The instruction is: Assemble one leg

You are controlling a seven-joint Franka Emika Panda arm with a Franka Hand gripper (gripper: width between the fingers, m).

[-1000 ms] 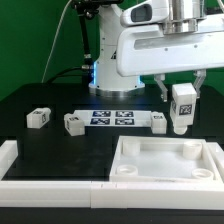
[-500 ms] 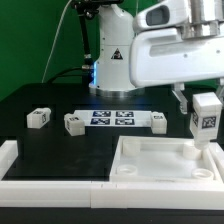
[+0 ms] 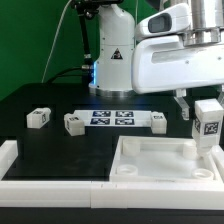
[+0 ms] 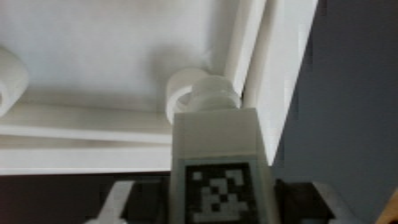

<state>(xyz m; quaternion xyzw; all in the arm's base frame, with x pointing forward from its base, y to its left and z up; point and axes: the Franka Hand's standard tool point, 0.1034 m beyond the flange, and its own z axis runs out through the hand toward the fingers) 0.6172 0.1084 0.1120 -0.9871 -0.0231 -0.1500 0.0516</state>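
- The jaws are closed on the leg (image 3: 208, 122), gripping it near its top. It hangs upright, off the desk (image 3: 60, 145).
- The leg is over the near corner of the white tray (image 3: 160, 181), on the exterior view's right. Its lower end is close to the round socket (image 3: 190, 150) in that corner.
- In the wrist view the leg (image 4: 222, 170) fills the lower middle with its square tag facing the camera. The socket (image 4: 199, 90) shows just past its tip.
- I cannot tell from either view whether the tip touches the tray. It looks to me slightly off the socket, toward the exterior view's right.
- 3 other legs lie loose on the desk, well apart from the tray: 1 (image 3: 39, 117) on the exterior view's left, 1 (image 3: 75, 123) and 1 (image 3: 158, 120) at either end of the marker board (image 3: 112, 118).
- I judge the step in hand to be carrying the leg to its socket. Insertion is not yet done.
- The next move calls for centring the tip over the socket, keeping the leg vertical and lowering it gently.
- A tilted entry could jam the leg against the tray wall.
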